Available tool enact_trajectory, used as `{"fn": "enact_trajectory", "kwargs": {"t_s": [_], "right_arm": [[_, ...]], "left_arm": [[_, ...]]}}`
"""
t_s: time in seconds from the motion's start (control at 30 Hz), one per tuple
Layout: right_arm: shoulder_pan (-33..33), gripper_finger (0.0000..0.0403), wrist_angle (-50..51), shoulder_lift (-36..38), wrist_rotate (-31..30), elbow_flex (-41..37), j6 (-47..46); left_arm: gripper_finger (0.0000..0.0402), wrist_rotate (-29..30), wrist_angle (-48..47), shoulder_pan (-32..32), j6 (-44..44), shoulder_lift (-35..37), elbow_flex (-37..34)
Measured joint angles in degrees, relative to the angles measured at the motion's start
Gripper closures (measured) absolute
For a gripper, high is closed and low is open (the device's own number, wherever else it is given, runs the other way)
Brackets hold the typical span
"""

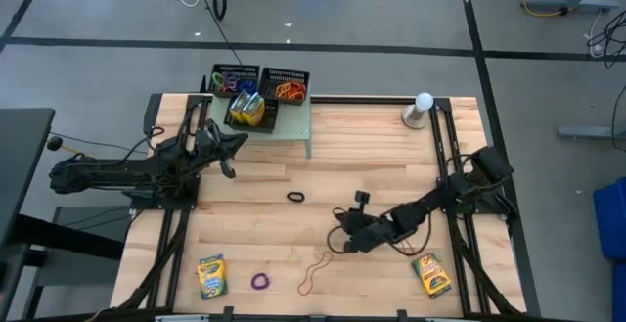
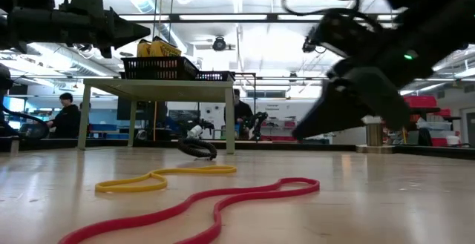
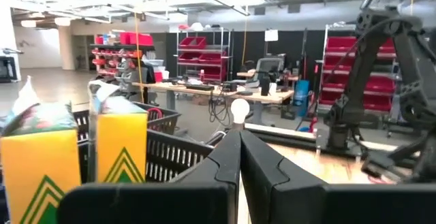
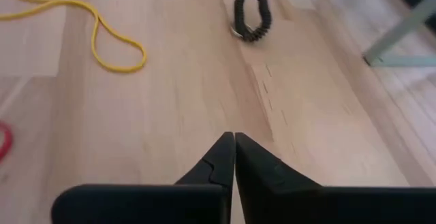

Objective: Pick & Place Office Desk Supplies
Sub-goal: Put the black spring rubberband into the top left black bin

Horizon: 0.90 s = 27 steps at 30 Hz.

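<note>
My right gripper (image 1: 340,226) (image 4: 234,139) hovers shut and empty above the wood at the table's middle right, pointing toward a black loop (image 1: 295,197) (image 4: 251,13) lying flat. A yellow rubber band (image 4: 102,37) (image 2: 163,177) and a red one (image 1: 313,273) (image 2: 208,203) lie nearer the front edge, beside a purple loop (image 1: 260,282). Crayon boxes lie flat at the front left (image 1: 210,276) and front right (image 1: 431,274). My left gripper (image 1: 238,142) (image 3: 240,142) waits shut and raised, by a mesh tray (image 3: 170,152) in which two crayon boxes (image 3: 121,149) stand.
Black mesh trays (image 1: 259,79) with coloured bands sit on a small green stand (image 1: 293,124) at the back of the table. A white ball-topped grey stand (image 1: 423,107) is at the back right. Bare wood lies between the black loop and the stand.
</note>
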State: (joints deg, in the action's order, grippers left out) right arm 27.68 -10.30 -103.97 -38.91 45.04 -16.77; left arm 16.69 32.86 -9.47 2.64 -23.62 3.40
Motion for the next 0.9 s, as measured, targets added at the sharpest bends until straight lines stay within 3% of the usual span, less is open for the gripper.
{"fn": "enact_trajectory", "kwargs": {"t_s": [0.23,0.67,0.8,0.9], "right_arm": [[3.44,0.0372,-1.93,1.86,-6.03,-3.39,-3.89],[4.39,0.0371,-2.71,1.82,-6.3,-3.37,-3.96],[4.35,0.0371,-2.72,1.8,-6.31,-3.37,-3.96],[4.35,0.0371,-2.74,1.8,-6.32,-3.37,-3.96]], "left_arm": [[0.039,-0.17,0.3,0.09,-3.0,0.0,0.0],[0.039,-2.63,3.52,0.09,-6.9,0.0,-0.02],[0.039,-7.58,3.3,0.07,-17.44,-0.25,-0.02],[0.039,-19.2,3.32,0.61,-16.7,-1.78,-0.02]]}}
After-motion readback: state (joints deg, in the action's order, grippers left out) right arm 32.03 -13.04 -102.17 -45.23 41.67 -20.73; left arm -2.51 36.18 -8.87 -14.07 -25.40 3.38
